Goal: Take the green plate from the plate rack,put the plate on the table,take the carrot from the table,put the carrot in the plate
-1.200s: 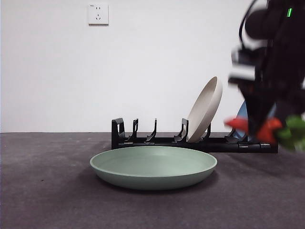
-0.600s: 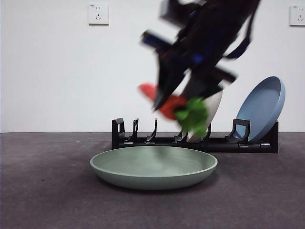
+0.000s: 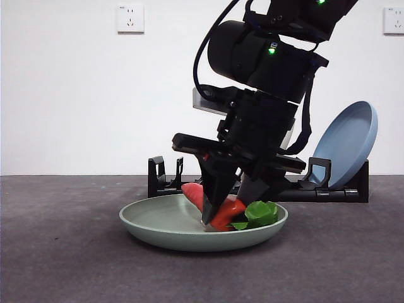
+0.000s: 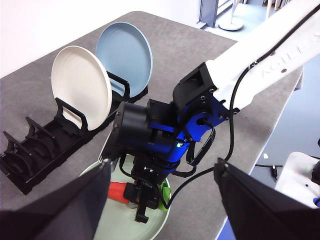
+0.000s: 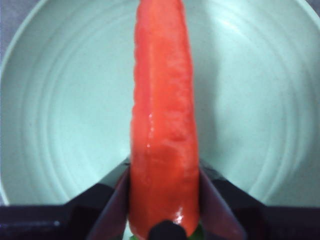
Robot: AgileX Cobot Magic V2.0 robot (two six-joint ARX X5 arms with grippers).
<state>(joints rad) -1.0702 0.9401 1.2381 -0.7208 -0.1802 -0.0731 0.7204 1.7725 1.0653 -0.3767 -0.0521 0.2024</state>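
The green plate (image 3: 158, 222) lies flat on the table (image 3: 57, 259) in front of the plate rack (image 3: 165, 181). My right gripper (image 3: 218, 218) is shut on the carrot (image 3: 194, 193) and holds it tilted inside the plate, its green leaves (image 3: 259, 213) low by the plate's right rim. The right wrist view shows the carrot (image 5: 162, 115) between the jaws of that gripper (image 5: 164, 176) over the plate's floor (image 5: 65, 125). My left gripper (image 4: 160, 200) is open and empty, high above the table, looking down on the right arm (image 4: 165, 130), the carrot (image 4: 116, 192) and the plate (image 4: 112, 231).
A blue plate (image 3: 347, 144) leans in the rack's right end, and a beige plate (image 4: 82, 87) stands beside it, mostly hidden by the arm in the front view. The rack's left slots (image 4: 30, 150) hold nothing. A wall with sockets stands behind.
My right gripper carried the carrot from the right side leftward over the plate, then down into it. The plate and rack have not moved.
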